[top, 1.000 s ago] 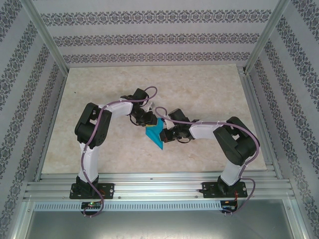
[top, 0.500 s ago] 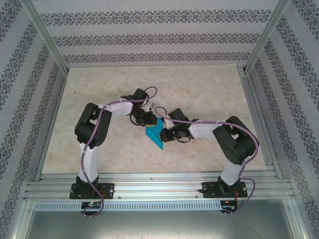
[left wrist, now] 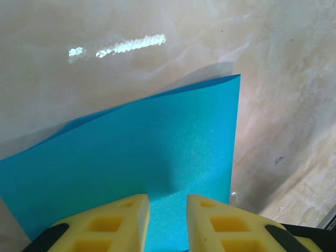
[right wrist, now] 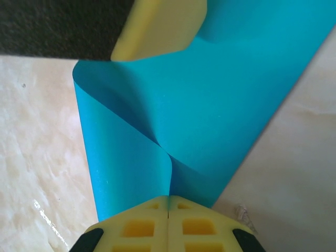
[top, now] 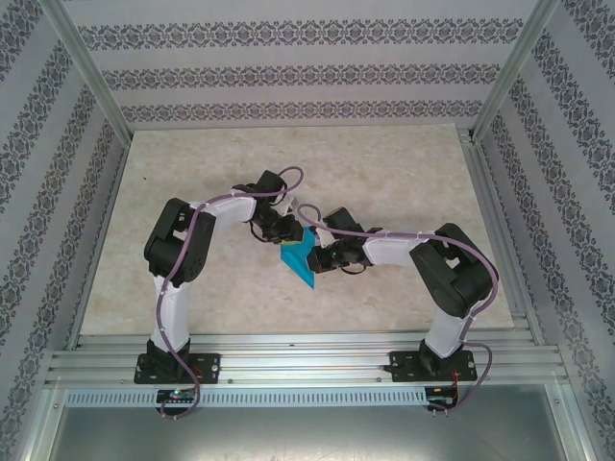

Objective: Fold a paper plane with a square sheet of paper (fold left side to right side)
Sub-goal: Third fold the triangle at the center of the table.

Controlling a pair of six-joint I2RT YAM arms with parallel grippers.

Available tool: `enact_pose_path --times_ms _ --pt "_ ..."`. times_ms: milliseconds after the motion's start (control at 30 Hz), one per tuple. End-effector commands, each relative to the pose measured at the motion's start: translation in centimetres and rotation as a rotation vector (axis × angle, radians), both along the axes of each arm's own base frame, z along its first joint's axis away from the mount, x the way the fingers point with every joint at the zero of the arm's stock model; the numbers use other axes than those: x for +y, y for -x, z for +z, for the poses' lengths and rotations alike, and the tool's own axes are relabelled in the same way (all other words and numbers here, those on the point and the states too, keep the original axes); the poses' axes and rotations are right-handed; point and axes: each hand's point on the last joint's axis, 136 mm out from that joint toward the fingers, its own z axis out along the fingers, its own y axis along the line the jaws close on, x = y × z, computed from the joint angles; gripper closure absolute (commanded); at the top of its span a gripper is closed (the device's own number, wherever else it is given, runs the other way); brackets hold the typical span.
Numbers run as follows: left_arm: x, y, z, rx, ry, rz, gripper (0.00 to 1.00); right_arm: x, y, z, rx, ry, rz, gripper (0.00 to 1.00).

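Both jaws crowd the paper (top: pixel 300 255) on the table (top: pixel 404 173).

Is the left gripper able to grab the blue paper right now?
Probably yes: the left gripper is open right at the square sheet of paper, with nothing between them; the right gripper pinches it elsewhere.

The square sheet of paper (top: pixel 296 259) is plain bright turquoise-blue. The fingers (left wrist: pixel 118 223) are pale yellow. The bench (top: pixel 192 173) is cream, marbled beige. The walls (top: pixel 288 77) carry grey floral stripes on white.
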Motion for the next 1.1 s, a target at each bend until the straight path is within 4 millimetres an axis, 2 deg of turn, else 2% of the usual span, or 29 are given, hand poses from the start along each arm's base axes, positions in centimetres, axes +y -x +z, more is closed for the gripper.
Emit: enact_pose_path --times_ms 0,367,533,633,900,1000,1067 --pt "0.3 1.5 -2.8 0.046 -0.072 -0.028 0.72 -0.1 -1.2 0.5 -0.034 0.007 -0.014 1.00" --pt "0.3 1.6 -2.8 0.045 -0.068 -0.030 0.72 -0.9 -0.8 -1.4 0.004 0.058 -0.020 1.00" --pt "-0.1 1.4 -2.0 0.036 -0.044 -0.031 0.69 -1.1 -0.3 -2.5 0.034 0.083 -0.013 1.00" --pt "-0.2 0.8 -0.4 0.006 -0.024 -0.029 0.65 -1.4 0.1 -2.9 0.048 0.096 -0.009 1.00" --pt "1.2 -2.5 6.6 -0.091 0.090 0.023 0.54 -1.8 0.9 -3.6 0.070 0.120 0.012 1.00" --pt "2.2 -2.9 7.7 -0.106 0.109 0.051 0.54 -1.7 0.9 -3.6 0.070 0.125 0.018 1.00" --pt "2.6 -2.6 7.9 -0.103 0.122 0.066 0.56 -1.6 1.0 -3.6 0.069 0.125 0.022 1.00"
